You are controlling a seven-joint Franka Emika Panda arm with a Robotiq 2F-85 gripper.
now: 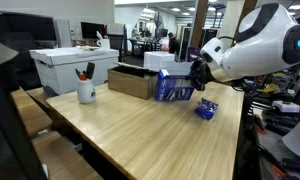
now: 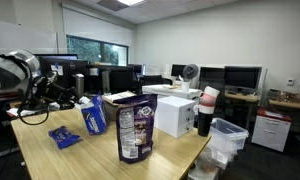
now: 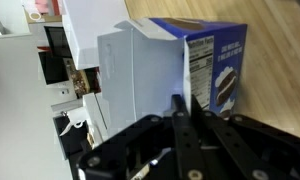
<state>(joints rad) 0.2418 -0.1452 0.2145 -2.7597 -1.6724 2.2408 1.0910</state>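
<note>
**Tool:** gripper [image 3: 187, 104], a black two-finger unit of hard, matte metal and plastic. The fingers are pressed together with the carton's thin edge between them. The tips sit at the upper edge of the carton [image 3: 215, 65].

**Nearest item:** the carton, which shows in both exterior views [image 1: 174, 86] [image 2: 93, 116]. It stands upright on the wooden table [image 1: 140, 130], just beside the cardboard box [image 1: 133, 80].
- Thin printed paperboard, rectangular.
- One face is glossy blue with a nutrition panel; the adjoining face is plain pale.
- The top flap is lifted open.

**Hazards, as judged:**
- Closed fingers nudging so light and tall a box could tip it or slide it across the smooth table.
- The open flap would let the contents spill.
- A hard press would dent the paperboard.
- The wrist could sweep the blue packet [image 1: 206, 108], which lies flat near the carton.

**Further out:**
- Blue packet: small, crinkly film.
- Table: pale, smooth wood grain.
- Cardboard box: brown, low, open-topped.
- White mug [image 1: 86, 92]: cylindrical, holding pens.
- White storage box [image 1: 75, 65]: lidded.
- Snack bag [image 2: 135, 128]: glossy, standing pouch, well apart from the carton.
</note>
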